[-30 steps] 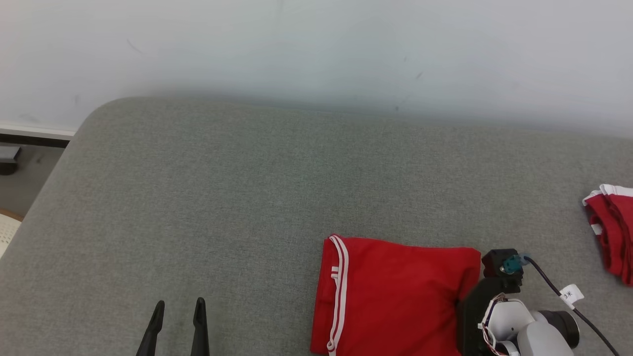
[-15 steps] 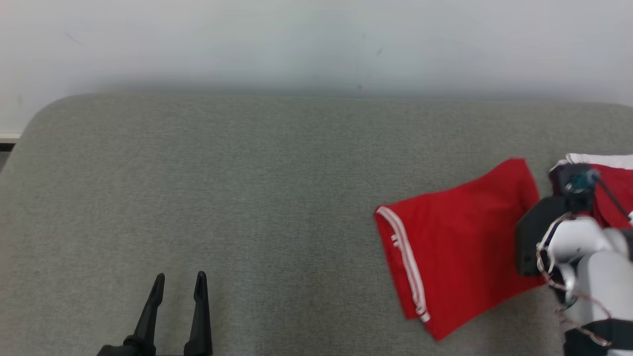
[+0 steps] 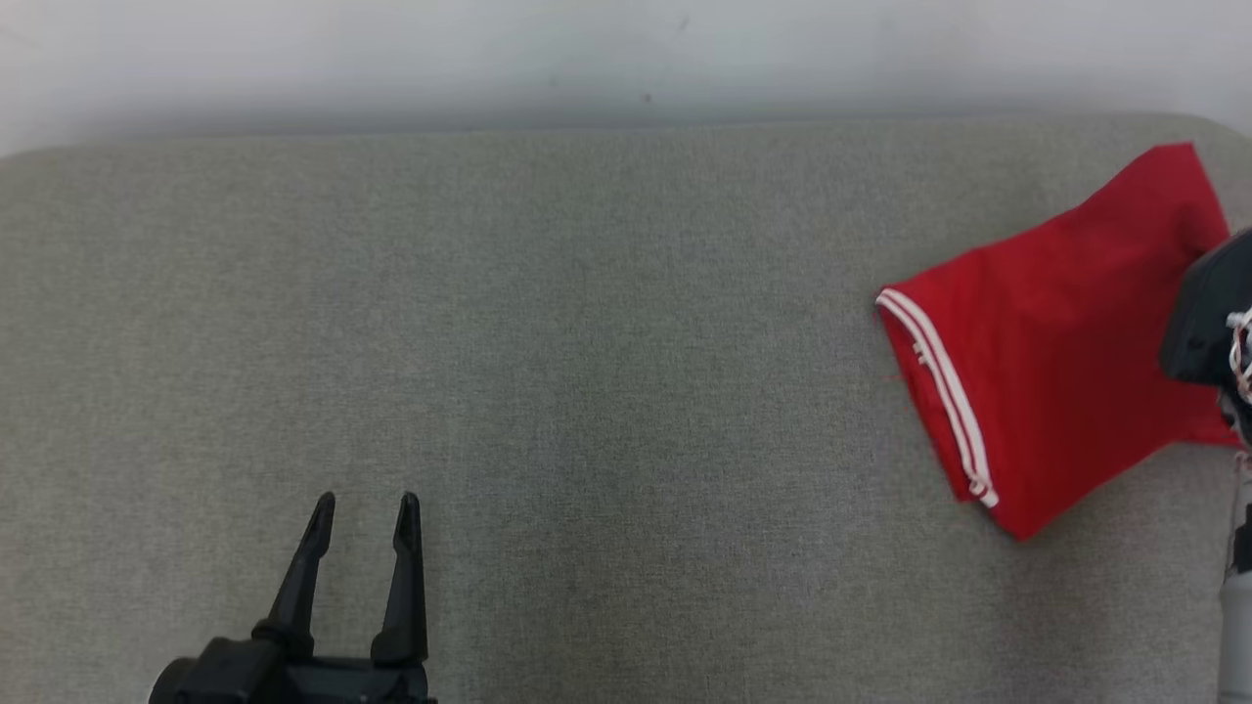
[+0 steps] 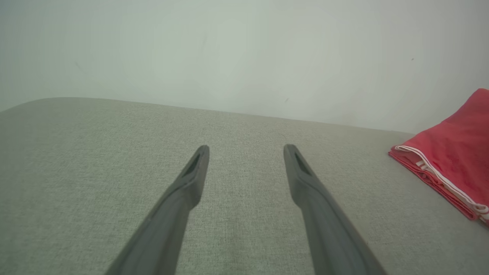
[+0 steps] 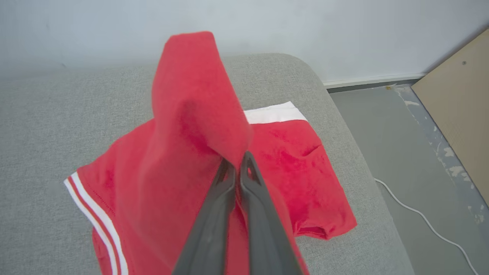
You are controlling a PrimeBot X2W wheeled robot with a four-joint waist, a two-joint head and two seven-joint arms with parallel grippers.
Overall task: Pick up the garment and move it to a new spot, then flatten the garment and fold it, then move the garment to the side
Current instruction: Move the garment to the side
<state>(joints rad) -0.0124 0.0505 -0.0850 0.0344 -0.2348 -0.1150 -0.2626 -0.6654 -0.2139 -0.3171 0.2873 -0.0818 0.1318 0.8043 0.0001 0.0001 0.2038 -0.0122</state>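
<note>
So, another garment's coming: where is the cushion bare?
Bare: the grey cushion from the left end effector across to the folded red garment. Crowded: the right end, where the right end effector holds it over a second red garment.

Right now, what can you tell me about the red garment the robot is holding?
The red garment is soft-looking fabric, folded, with two white stripes along one edge. The right gripper is shut on it, with one corner raised into a peak, while the rest lies on the grey cushion near its right end.
</note>
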